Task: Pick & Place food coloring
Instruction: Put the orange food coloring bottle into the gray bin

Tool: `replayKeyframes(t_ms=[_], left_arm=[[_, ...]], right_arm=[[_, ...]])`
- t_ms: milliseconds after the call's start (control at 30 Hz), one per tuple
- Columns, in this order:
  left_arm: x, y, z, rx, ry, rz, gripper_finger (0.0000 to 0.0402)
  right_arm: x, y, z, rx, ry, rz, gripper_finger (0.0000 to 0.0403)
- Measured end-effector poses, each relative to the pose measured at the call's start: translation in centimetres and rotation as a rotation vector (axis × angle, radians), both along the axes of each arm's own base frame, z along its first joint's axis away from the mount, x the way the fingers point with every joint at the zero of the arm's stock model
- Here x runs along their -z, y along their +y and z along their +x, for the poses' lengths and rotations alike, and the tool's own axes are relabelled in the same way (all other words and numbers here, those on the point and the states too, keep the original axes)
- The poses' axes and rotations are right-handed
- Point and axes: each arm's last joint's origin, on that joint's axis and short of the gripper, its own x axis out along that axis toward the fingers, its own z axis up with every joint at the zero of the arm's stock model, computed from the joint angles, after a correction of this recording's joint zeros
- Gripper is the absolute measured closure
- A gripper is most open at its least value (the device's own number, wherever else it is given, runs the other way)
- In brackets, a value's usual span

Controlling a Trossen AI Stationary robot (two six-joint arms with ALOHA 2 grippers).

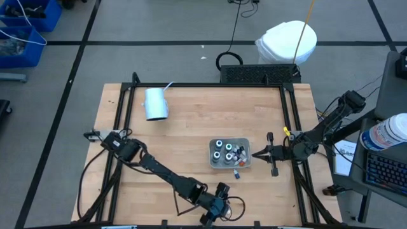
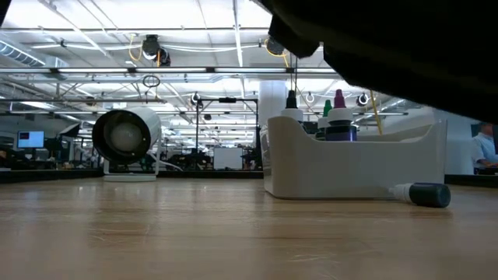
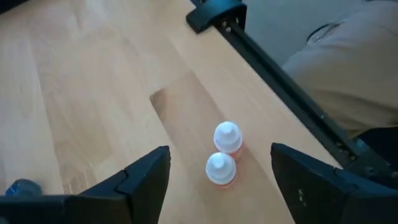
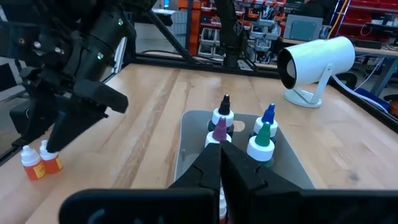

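Left wrist view: left claw (image 3: pixel 217 180), fingers apart, is being poised over two small bottles (image 3: pixel 222 155) between them; descent and closing are being called for next. Right claw (image 4: pixel 221 163), pressed together, is being held just before the tray (image 4: pixel 186 134).

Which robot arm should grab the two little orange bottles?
The left. Its gripper is open right over the two little orange bottles. The right gripper is shut, beside the tray.
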Motion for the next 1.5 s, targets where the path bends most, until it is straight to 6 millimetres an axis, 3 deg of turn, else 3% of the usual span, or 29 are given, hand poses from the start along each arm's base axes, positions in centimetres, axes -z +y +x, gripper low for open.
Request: replayKeyframes(t_ms=[633, 1033, 1367, 1500], left_arm=[[1.3, 0.1, 0.3, -0.013, 0.003, 0.021, 0.0221], [1.2, 0.1, 0.4, -0.014, 0.0, 0.016, 0.0346], [1.2, -0.2, 0.1, -0.015, 0.006, 0.02, 0.0338], [0.3, -0.4, -0.5, -0.017, 0.024, 0.027, 0.0341]], right_arm=[[0.0, 0.0, 0.0, 0.001, 0.0, -0.001, 0.0403], [0.0, 0.0, 0.0, 0.002, 0.003, -0.004, 0.0403], [0.1, 0.0, 0.0, 0.002, 0.005, -0.002, 0.0403], [0.1, 0.0, 0.0, 0.002, 0.005, -0.002, 0.0403]])
